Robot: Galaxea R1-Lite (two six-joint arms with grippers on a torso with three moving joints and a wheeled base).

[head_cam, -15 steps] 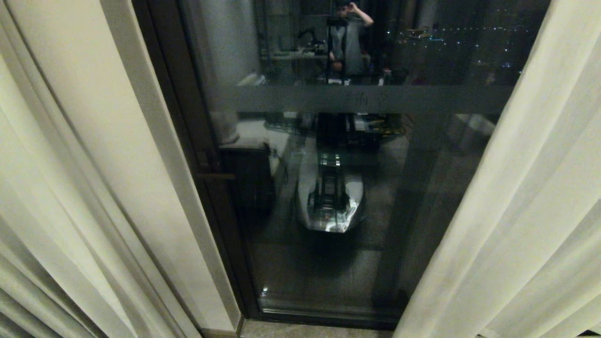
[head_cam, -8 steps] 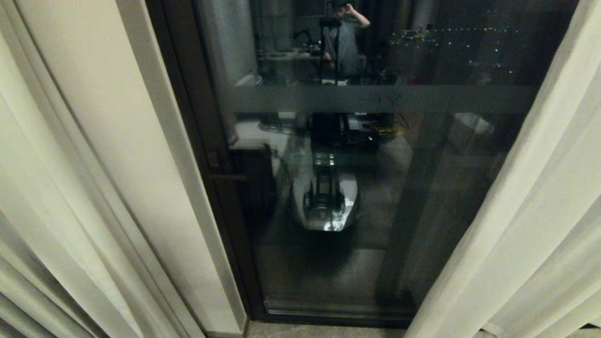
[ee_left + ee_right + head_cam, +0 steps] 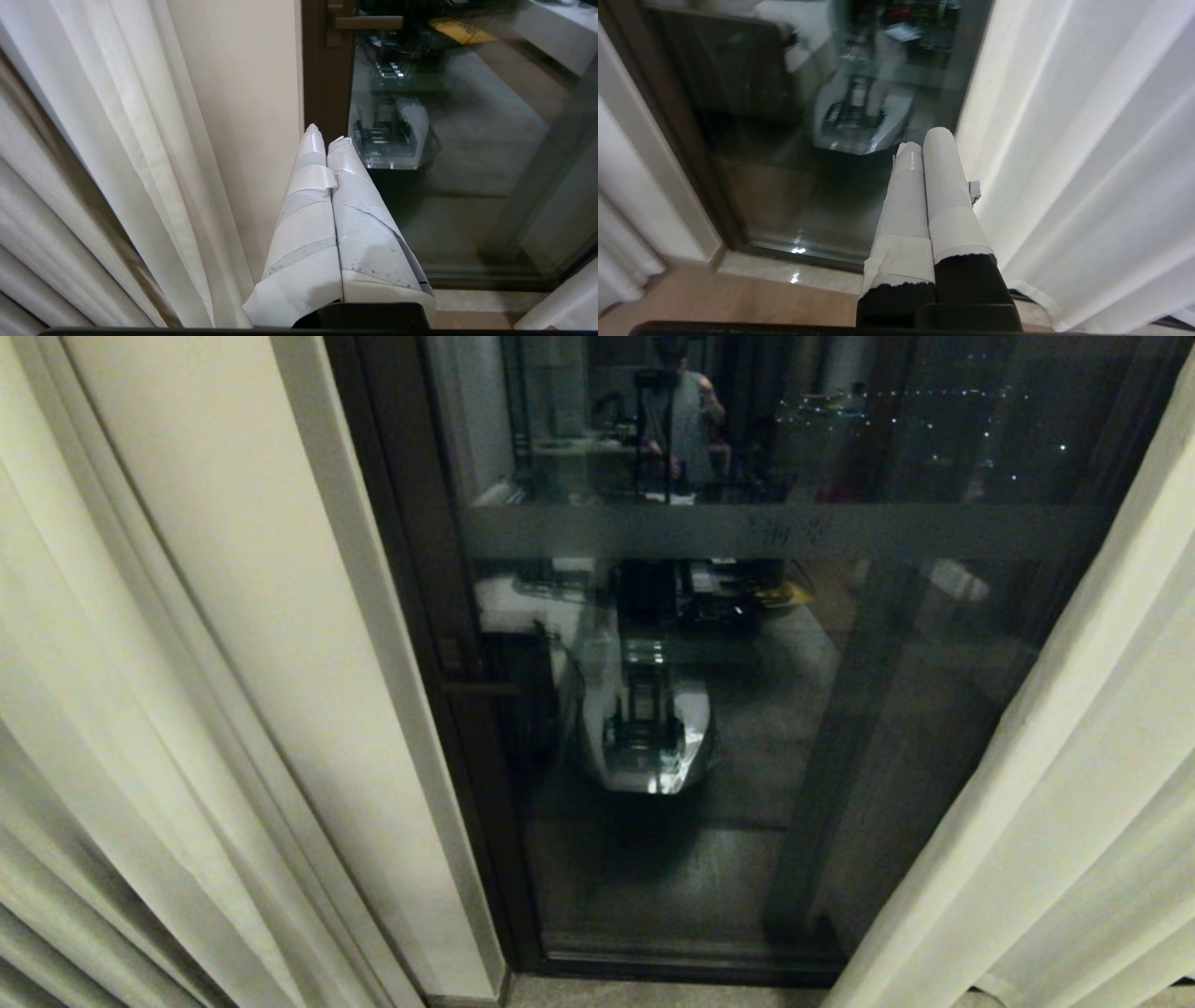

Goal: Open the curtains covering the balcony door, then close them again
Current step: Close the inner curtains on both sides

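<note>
At the left edge of the doorway the left curtain (image 3: 103,728) hangs drawn aside in soft vertical folds beside a cream wall strip (image 3: 252,644). It looks light and limp, likely to slide through a loose pinch, so its inner hem seems the best place to take hold. The left gripper (image 3: 327,140) hovers low with its taped fingers pressed together, empty, pointing at the dark frame. In the middle, the balcony door (image 3: 747,532) stands uncovered, its frosted band crossing the glass, which reflects the robot's base and a person. The right gripper (image 3: 924,144), likewise closed on nothing, sits just beside the right curtain (image 3: 1074,784).
</note>
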